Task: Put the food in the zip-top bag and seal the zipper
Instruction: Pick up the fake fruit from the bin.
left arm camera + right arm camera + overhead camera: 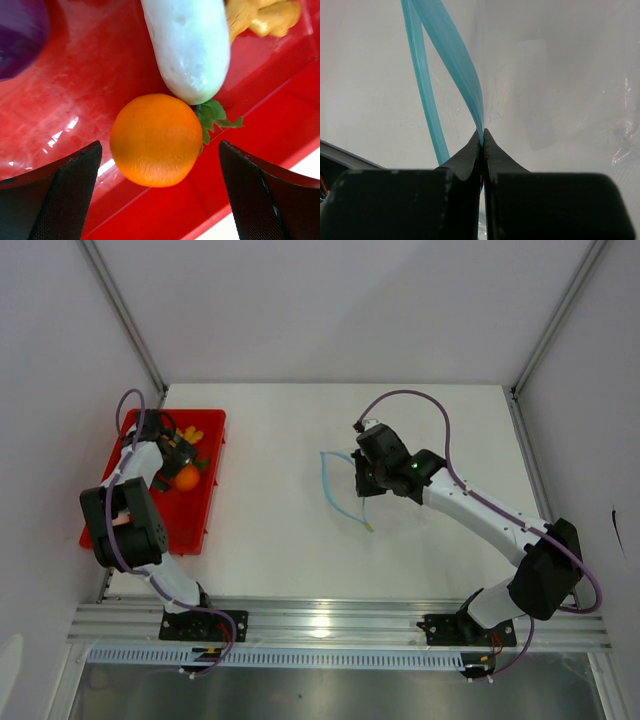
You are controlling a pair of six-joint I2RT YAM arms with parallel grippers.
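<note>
Your left end effector (159, 150) is spread wide over the red tray (190, 525) at the left edge of the surface (290, 550). One finger sits on either side of the orange toy fruit (155, 140), with a gap on both sides. The fruit sits on the tray floor with a green leaf sprig (216, 117) at its right. The rounded end of a white toy vegetable (192, 45) meets its top edge in the wrist view. The purple piece (17, 35) is in the top-left corner of that view and the yellow piece (265, 17) is top-right, both in the tray. Your right end effector (481, 137) is pressed together, pinching the teal zipper (457, 70) of the zip-top bag (342, 485). The bag is mid-surface, well apart from the tray. The zipper's two strips spread apart away from the pinch, so the mouth is open there.
</note>
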